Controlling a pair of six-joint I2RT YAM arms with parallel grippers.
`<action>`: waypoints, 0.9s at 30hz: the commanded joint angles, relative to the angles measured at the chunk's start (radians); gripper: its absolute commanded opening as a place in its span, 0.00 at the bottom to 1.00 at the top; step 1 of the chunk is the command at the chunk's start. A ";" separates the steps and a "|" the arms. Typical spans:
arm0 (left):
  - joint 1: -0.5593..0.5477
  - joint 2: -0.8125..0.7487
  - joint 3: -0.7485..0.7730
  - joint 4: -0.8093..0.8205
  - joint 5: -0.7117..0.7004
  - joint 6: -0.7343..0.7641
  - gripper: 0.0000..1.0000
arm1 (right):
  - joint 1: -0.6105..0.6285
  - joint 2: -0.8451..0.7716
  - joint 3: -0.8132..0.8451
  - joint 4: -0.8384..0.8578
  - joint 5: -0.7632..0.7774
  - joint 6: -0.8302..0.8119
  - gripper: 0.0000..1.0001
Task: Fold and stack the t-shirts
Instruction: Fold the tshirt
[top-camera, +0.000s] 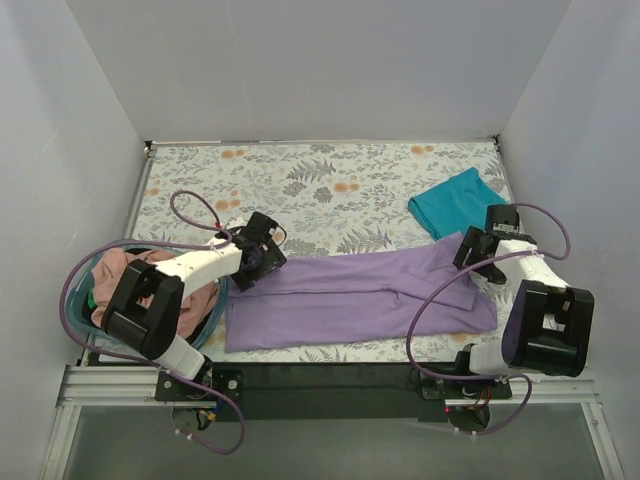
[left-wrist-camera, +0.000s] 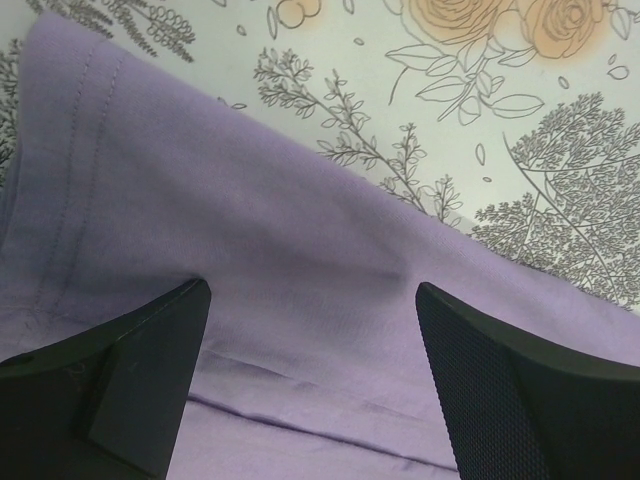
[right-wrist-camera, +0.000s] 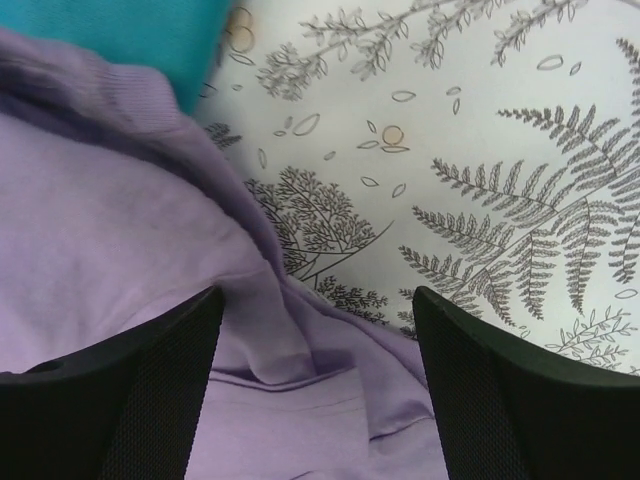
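A lavender-purple t-shirt (top-camera: 350, 298) lies folded lengthwise across the near part of the table. My left gripper (top-camera: 262, 250) is open over its left end; the left wrist view shows purple cloth (left-wrist-camera: 300, 300) between the spread fingers (left-wrist-camera: 150, 360). My right gripper (top-camera: 478, 252) is open over the shirt's right end; in the right wrist view the purple cloth (right-wrist-camera: 300, 400) bunches between the fingers (right-wrist-camera: 500, 400). A folded teal-blue t-shirt (top-camera: 455, 203) lies at the back right, its edge visible in the right wrist view (right-wrist-camera: 120, 30). Dusty pink t-shirts (top-camera: 125, 280) sit in the basket at left.
A round teal basket (top-camera: 215, 320) stands at the near left edge under the left arm. The floral tablecloth (top-camera: 330, 180) covers the table. White walls enclose three sides. Purple cables loop from both arms.
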 joint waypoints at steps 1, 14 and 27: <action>0.004 -0.018 -0.056 -0.089 -0.015 -0.026 0.84 | -0.001 0.037 -0.030 0.009 0.066 0.020 0.82; 0.002 -0.093 -0.119 -0.088 0.049 -0.043 0.84 | 0.210 0.141 -0.042 0.153 -0.190 0.022 0.01; -0.059 -0.185 -0.192 -0.109 0.144 -0.128 0.85 | 0.520 0.483 0.368 0.156 -0.143 -0.010 0.01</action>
